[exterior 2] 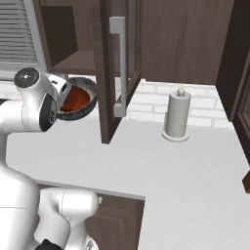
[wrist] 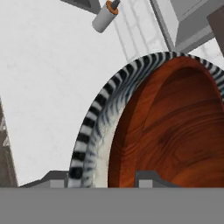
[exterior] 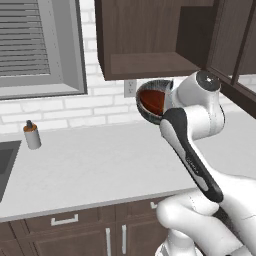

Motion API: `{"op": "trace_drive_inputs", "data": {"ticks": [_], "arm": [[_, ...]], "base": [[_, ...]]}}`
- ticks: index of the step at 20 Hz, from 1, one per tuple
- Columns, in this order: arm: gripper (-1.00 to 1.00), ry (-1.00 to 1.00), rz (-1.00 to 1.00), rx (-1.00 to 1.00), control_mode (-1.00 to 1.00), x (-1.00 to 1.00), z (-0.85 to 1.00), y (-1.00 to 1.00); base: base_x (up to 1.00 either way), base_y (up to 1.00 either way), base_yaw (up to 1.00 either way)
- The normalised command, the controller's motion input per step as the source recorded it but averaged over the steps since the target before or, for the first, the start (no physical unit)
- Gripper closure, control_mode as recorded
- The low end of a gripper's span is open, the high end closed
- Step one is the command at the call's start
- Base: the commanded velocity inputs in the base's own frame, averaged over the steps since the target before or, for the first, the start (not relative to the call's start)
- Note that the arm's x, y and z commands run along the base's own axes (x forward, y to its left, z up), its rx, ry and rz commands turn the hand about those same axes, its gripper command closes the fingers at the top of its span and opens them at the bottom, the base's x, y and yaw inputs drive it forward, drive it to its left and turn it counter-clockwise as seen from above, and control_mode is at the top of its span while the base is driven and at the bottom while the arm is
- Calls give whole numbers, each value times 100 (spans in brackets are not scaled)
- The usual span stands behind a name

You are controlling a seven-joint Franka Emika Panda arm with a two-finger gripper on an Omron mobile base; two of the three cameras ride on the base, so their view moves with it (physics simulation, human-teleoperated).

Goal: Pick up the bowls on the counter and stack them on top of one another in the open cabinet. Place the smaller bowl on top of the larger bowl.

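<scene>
The smaller bowl (wrist: 175, 131), glossy reddish-brown, lies nested inside the larger bowl (wrist: 94, 122), whose dark rim looks striped up close with a pale band inside. Both are lifted off the counter (exterior: 100, 165) and tipped on edge. My gripper (wrist: 104, 179) is shut on their walls, one fingertip (wrist: 57, 178) outside the larger bowl and the other inside the red one. From the base, the smaller bowl (exterior: 152, 100) (exterior 2: 75, 100) in the larger bowl (exterior: 161, 83) (exterior 2: 91, 89) hangs just below the open cabinet (exterior: 145, 40) (exterior 2: 73, 61). The hand shows beside the bowls there.
The cabinet's open door (exterior 2: 114, 73) with its long handle juts out right of the bowls. A small bottle (exterior: 32, 135) (wrist: 105, 17) stands by the sink (exterior: 5, 165) at the left. A paper towel roll (exterior 2: 176, 117) stands at the back wall, right.
</scene>
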Motion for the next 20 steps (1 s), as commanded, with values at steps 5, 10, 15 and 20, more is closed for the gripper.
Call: {"op": "trace_drive_inputs", "data": {"ticks": [5,10,15,20], "arm": [[100,-9,14,-7,-100,0,60,-4],[100,-10,5,-9,-100,4,50,-22],[100,-14,2,-10,-100,15,43,-23],[100,-8,5,-2,-100,32,26,-23]], "base": [[0,0,0],[0,0,0],[0,0,0],[0,0,0]]}}
